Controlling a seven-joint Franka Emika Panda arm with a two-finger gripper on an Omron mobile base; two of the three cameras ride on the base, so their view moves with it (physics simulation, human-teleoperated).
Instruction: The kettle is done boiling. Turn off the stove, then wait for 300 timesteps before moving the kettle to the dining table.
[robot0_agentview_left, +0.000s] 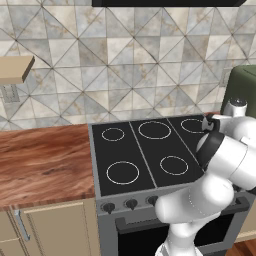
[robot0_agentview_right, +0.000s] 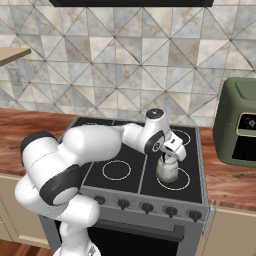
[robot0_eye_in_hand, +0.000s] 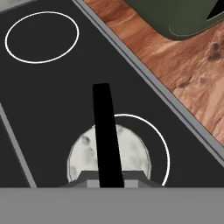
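The kettle (robot0_agentview_right: 168, 172) is a small silvery-white pot with a thin black arched handle (robot0_eye_in_hand: 103, 127). It stands upright on the front right burner of the stove (robot0_agentview_right: 145, 181), a black glass cooktop with white rings. My gripper (robot0_agentview_right: 164, 159) comes down from above and is shut on the handle's top. In the hand view the kettle's rounded body (robot0_eye_in_hand: 131, 154) lies directly under the gripper (robot0_eye_in_hand: 110, 179), with the handle running up between the fingers. A row of dark knobs (robot0_agentview_right: 147, 207) lines the stove's grey front. The dining table is out of view.
A dark green appliance (robot0_agentview_right: 239, 129) stands on the wood counter (robot0_agentview_right: 231, 186) just right of the stove. More wood counter (robot0_agentview_left: 45, 160) extends to the left, with a small shelf (robot0_agentview_left: 15, 67) on the tiled wall above it. The other burners (robot0_agentview_left: 123, 172) are bare.
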